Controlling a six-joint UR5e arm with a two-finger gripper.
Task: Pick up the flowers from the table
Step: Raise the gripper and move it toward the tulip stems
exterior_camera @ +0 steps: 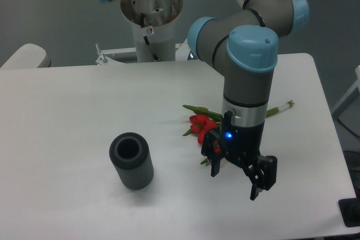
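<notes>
The flowers [198, 123], red tulips with green leaves, lie on the white table [67, 111] right of centre. Their stems run up and right behind my arm, and one pale tip [288, 104] shows on the far side. My gripper [237, 181] hangs in front of the bunch, its two black fingers spread apart and pointing down, with nothing between them. The arm and gripper body hide part of the flowers and most of the stems.
A dark grey ribbed cylinder [131, 161] stands upright on the table to the left of the flowers. The arm's white base [151, 21] stands at the table's far edge. The table's right edge [332, 139] is close to the gripper.
</notes>
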